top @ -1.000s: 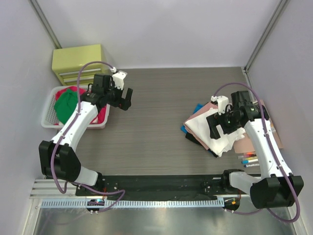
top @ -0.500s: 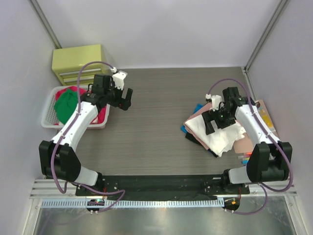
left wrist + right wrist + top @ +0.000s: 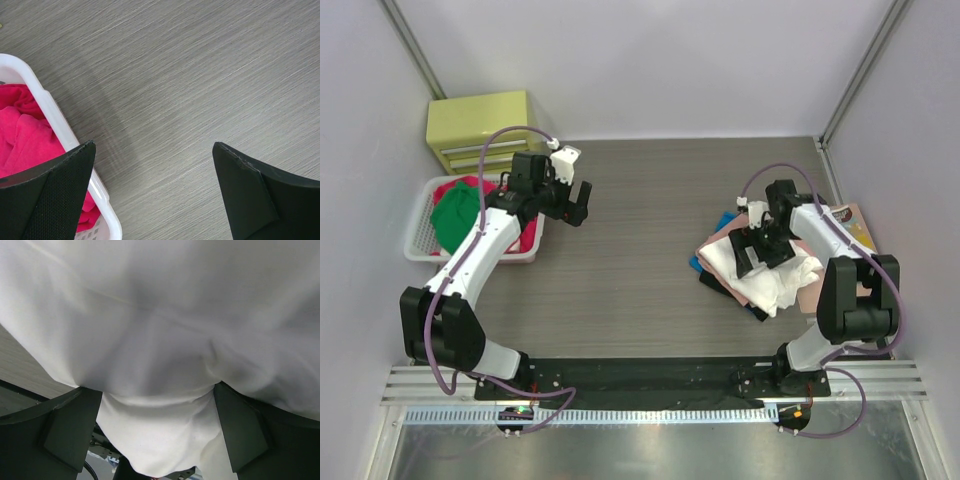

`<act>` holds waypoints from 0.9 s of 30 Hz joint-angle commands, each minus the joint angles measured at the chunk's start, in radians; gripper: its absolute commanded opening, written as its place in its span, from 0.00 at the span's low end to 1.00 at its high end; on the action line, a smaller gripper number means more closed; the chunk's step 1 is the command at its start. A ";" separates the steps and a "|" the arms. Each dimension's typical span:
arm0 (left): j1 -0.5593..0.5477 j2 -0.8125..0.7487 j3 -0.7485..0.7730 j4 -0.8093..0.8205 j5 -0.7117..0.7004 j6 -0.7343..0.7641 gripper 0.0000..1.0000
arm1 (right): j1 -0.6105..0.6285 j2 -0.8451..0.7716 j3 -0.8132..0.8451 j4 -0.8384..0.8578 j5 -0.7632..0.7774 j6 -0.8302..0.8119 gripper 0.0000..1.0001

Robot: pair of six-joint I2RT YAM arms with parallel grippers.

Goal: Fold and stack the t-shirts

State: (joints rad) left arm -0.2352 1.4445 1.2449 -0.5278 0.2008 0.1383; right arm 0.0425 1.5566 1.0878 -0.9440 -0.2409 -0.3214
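Now right gripper (image 3: 760,253), jaws apart, over the white shirt (image 3: 786,286) at three o'clock; left gripper (image 3: 571,204) likewise apart by the basket (image 3: 417,241)

Basket (image 3: 417,250) sat near the left wall (image 3: 360,200), heaped with t-shirts (image 3: 455,218). Yellow cabinet (image 3: 480,125) just behind the basket blocked that side. Right of the basket, bare table (image 3: 640,230) ran open up to the shirt stack (image 3: 775,285), well apart. Left gripper (image 3: 575,205) hung just right of the basket, jaws wide over bare wood. Right gripper (image 3: 763,255) sat atop the stack, cloth spanning its open jaws.
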 commanded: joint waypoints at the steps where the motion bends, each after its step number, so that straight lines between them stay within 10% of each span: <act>1: -0.001 -0.038 -0.004 0.035 0.002 0.009 1.00 | 0.007 0.106 0.004 0.043 0.049 0.056 1.00; 17: 0.000 -0.096 -0.033 0.037 -0.034 0.040 1.00 | 0.031 0.476 0.359 0.031 0.018 0.100 1.00; 27: 0.000 -0.042 -0.007 0.034 -0.014 0.024 1.00 | 0.051 0.087 0.124 0.197 0.046 0.114 1.00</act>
State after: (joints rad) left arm -0.2352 1.3815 1.2091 -0.5274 0.1764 0.1654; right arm 0.0769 1.7477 1.2606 -1.0218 -0.1745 -0.1959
